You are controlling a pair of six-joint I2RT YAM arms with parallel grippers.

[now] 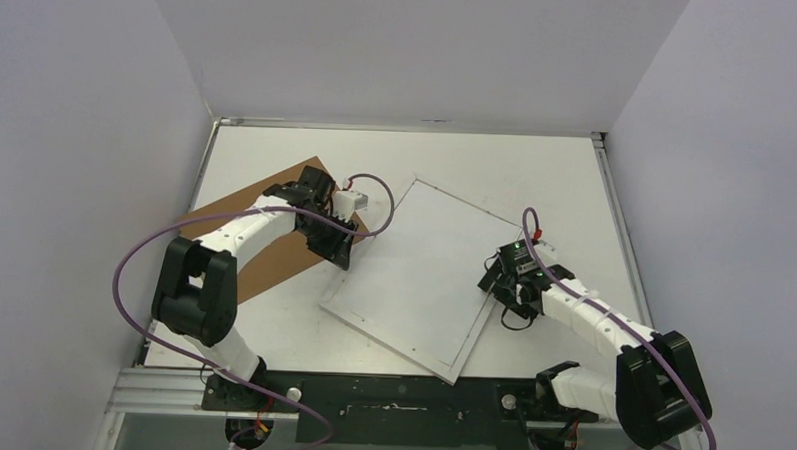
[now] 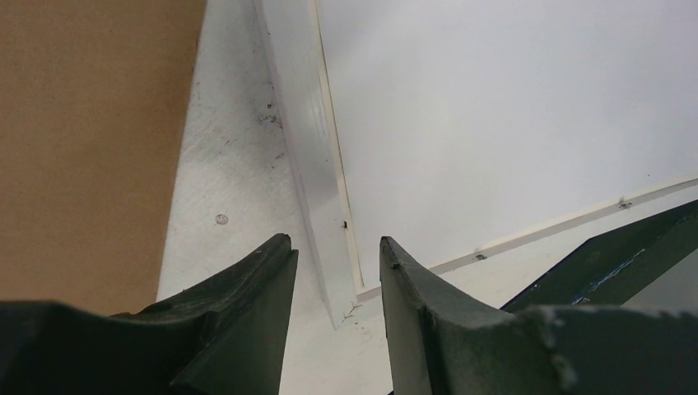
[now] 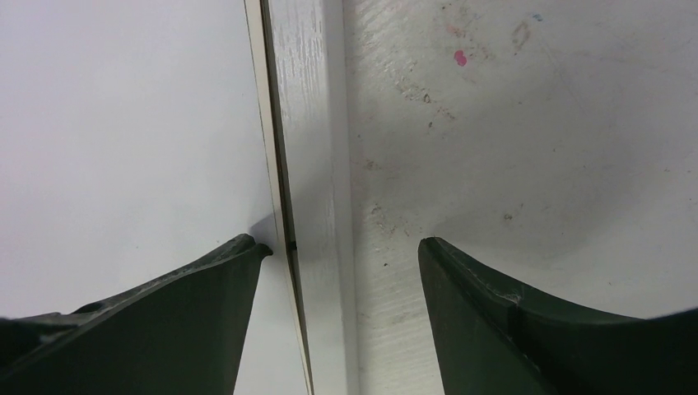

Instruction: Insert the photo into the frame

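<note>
The right gripper (image 3: 342, 243) has dark tapered fingers spread wide, straddling the right rail of the frame (image 1: 418, 276). The left gripper (image 2: 333, 243) has its fingers apart, one on each side of the left rail near a corner. The frame is thin, white and rectangular. It lies flat mid-table, long axis running near-left to far-right. A matte brown cardboard board (image 1: 268, 265) lies to its left. The table (image 1: 536, 170) is scuffed white, enclosed by plain pale walls.

Smooth white frame (image 3: 309, 123) with faint grain, matt brown cardboard board (image 2: 90, 140), scuffed rough white table (image 3: 527, 148)
</note>
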